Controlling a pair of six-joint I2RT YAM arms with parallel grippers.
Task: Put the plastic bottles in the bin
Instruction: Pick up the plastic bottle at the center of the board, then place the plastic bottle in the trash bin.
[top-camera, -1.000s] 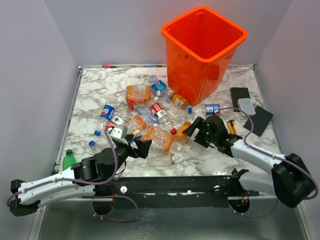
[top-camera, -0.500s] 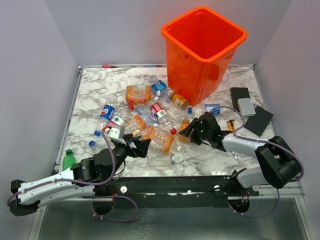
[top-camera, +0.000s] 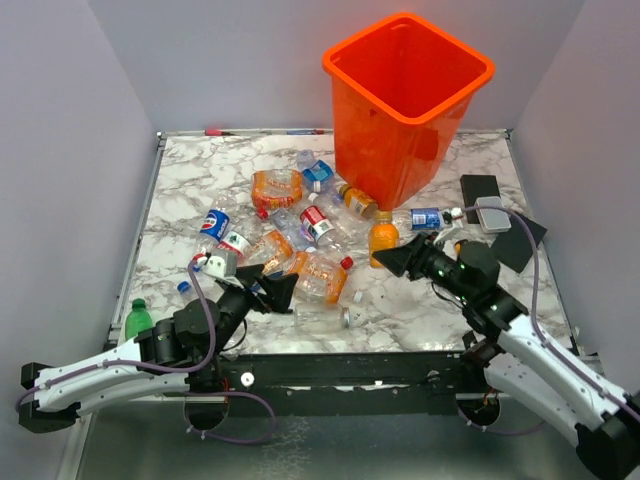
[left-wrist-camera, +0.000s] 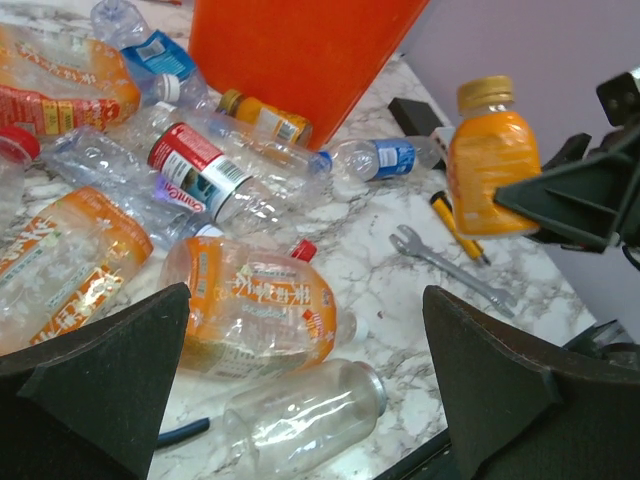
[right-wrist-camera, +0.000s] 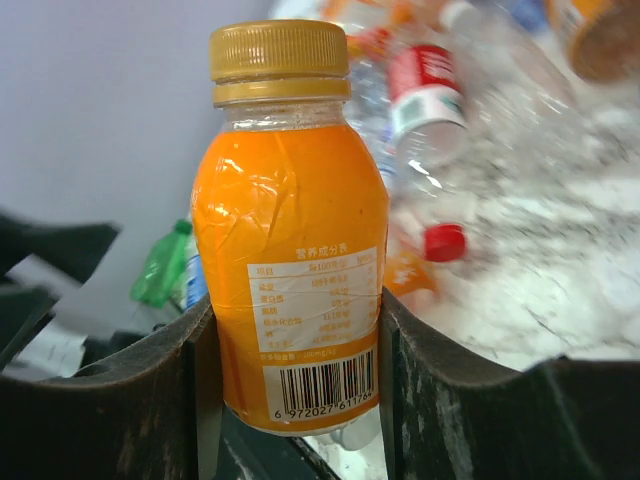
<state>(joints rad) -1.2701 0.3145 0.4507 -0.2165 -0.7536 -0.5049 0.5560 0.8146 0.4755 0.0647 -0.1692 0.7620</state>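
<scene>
- The right end effector (top-camera: 394, 257) is clamped on an orange juice bottle (right-wrist-camera: 290, 270) with a gold cap. The jaws press the lower body on both sides and the bottle stands upright, clear of the bench (top-camera: 190, 180).
- In the overhead view this bottle sits at 3 o'clock of the bench's middle, just at 6 o'clock of the bin (top-camera: 390, 150), below its rim and outside it.
- The left end effector (top-camera: 272, 288) is spread wide and holds nothing. It hovers at 7 o'clock over the near edge of the pile.
- Handling, as a judgement: the held bottle looks uncrushed and stout, so it should keep its shape, though its film label may be slick. The grip sits low, so a fast swing could tip it.
- The other plastic bottles (top-camera: 315, 222) look thin, empty and mostly crushed. They should be very light and springy, and likely to roll or skid when nudged. The mid-body is the best place to grip them, across the narrow width.
- Counts: one bin and one bottle in hand. Roughly a dozen bottles lie in the pile from 9 to 2 o'clock; overlaps prevent an exact count.
- One green bottle (top-camera: 138, 318) lies apart at 8 o'clock, at the bench's edge.
- One steel wrench (left-wrist-camera: 445, 262) also lies on the bench.
</scene>
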